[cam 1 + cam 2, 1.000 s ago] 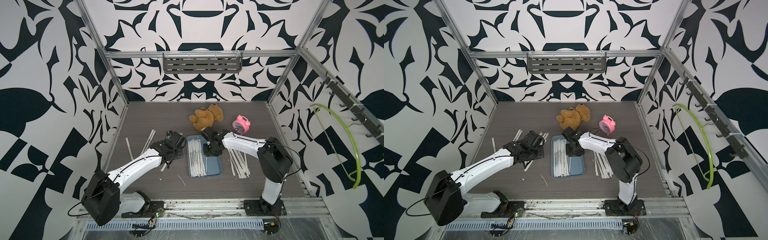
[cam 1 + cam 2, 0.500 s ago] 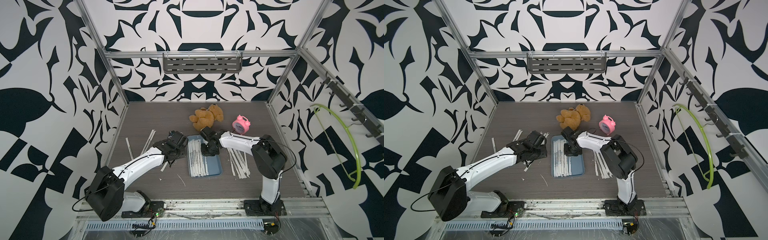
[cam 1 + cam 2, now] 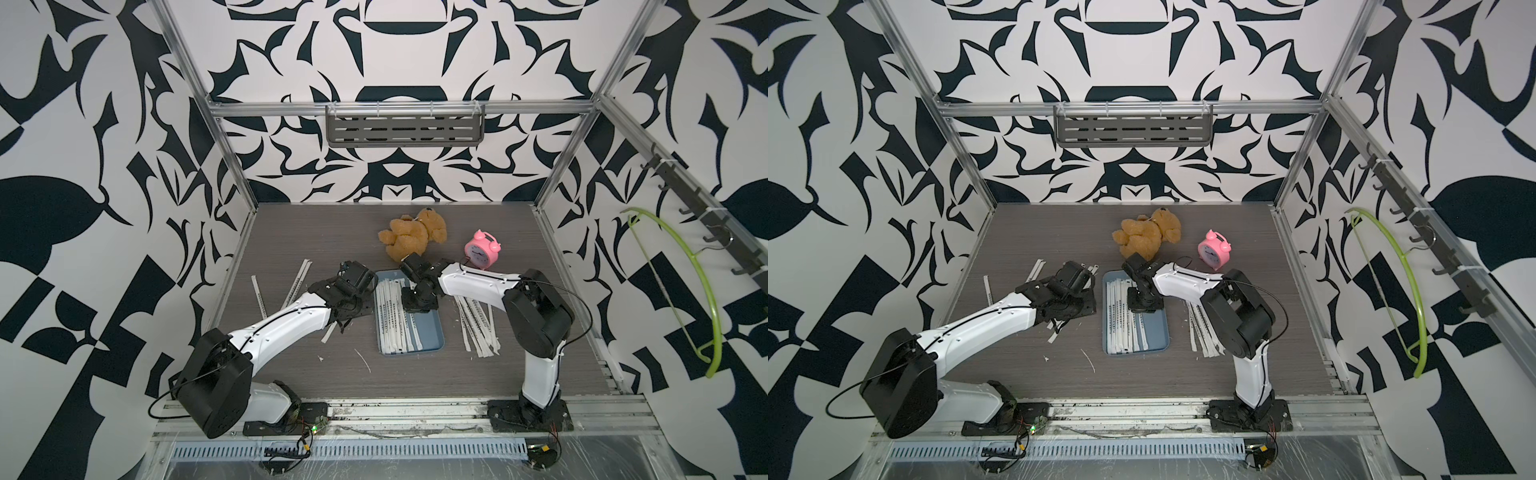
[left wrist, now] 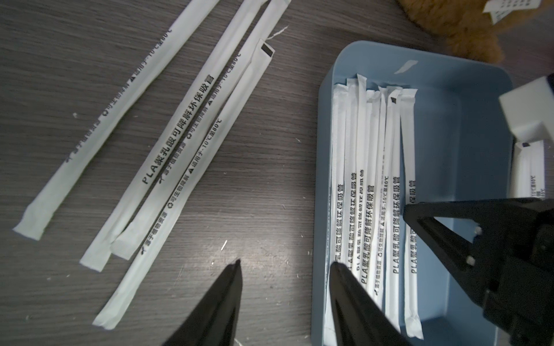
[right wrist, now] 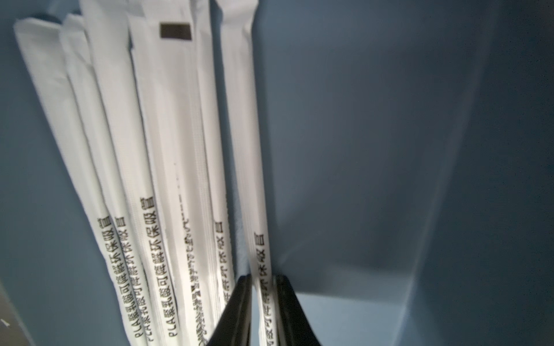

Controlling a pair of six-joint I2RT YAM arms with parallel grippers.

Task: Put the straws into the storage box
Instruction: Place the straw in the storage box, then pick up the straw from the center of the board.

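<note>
In both top views the blue tray (image 3: 432, 332) (image 3: 1158, 328) sits on the brown table (image 3: 291, 232) just below the middle of the frame. A row of white wrapped straws (image 3: 392, 320) lies lengthwise along its left side. The right hand (image 5: 263, 281) reaches down into the tray, its two black fingers pinched on one straw (image 5: 247, 149) at the right edge of that row. The left hand (image 4: 286, 266) hangs released with its fingers spread and nothing between them, over the tray's left wall. More loose straws (image 4: 180, 134) lie slanted on the table at the left of the tray, and another pile (image 3: 478, 324) lies at its right. A teddy bear (image 3: 413, 239) and a pink clock (image 3: 482, 253) stand above the tray in the frame.
</note>
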